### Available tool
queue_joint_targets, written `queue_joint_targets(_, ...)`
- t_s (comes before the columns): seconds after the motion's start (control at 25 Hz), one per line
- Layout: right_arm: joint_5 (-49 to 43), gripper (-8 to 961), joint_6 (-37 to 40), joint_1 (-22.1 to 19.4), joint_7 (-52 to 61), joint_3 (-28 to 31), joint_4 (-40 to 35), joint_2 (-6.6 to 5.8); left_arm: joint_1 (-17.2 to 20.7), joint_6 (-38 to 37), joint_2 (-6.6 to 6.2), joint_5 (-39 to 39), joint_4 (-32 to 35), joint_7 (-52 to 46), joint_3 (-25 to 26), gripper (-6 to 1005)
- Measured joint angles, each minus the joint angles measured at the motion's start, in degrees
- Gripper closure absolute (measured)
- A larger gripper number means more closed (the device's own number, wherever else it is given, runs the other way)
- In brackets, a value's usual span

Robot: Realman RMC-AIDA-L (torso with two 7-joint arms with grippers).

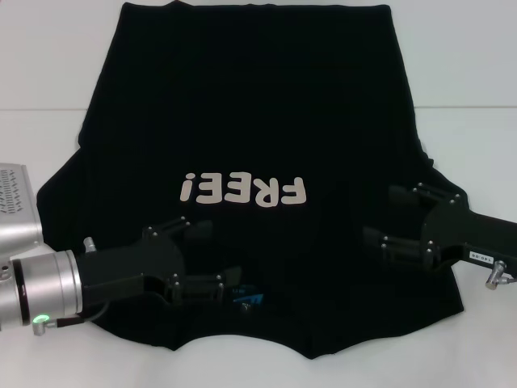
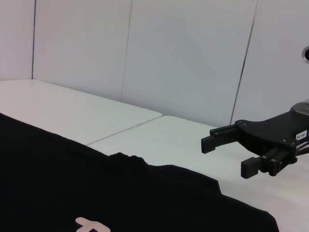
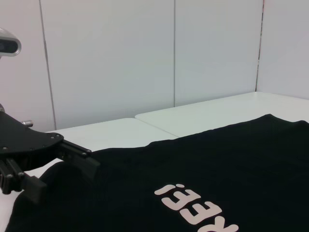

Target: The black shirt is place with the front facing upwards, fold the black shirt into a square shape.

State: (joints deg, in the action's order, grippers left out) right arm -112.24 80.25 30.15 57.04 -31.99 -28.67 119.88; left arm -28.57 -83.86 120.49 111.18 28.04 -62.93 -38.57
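The black shirt [image 1: 258,97] lies flat on the white table, front up, its white "FREE!" letters [image 1: 242,190] in the middle and its blue neck label [image 1: 246,297] at the near edge. My left gripper [image 1: 212,257] is open over the shirt's near left part, just left of the label. My right gripper [image 1: 380,217] is open over the near right part. Neither holds any cloth. The left wrist view shows the shirt [image 2: 72,183] with the right gripper [image 2: 222,158] open beyond it. The right wrist view shows the shirt [image 3: 217,159] and the left gripper [image 3: 67,178] open.
The white table [image 1: 468,65] shows around the shirt on both sides, with a seam [image 1: 460,107] running across it. White wall panels [image 2: 145,48] stand behind the table.
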Motion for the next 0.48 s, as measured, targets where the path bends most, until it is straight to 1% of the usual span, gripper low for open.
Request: queue_joint_targets(0.48, 0.0, 68, -0.19, 0.0, 0.0, 0.0, 0.46, 0.0, 0.0, -0.05, 0.0, 0.0, 0.0, 0.0, 0.17, 56)
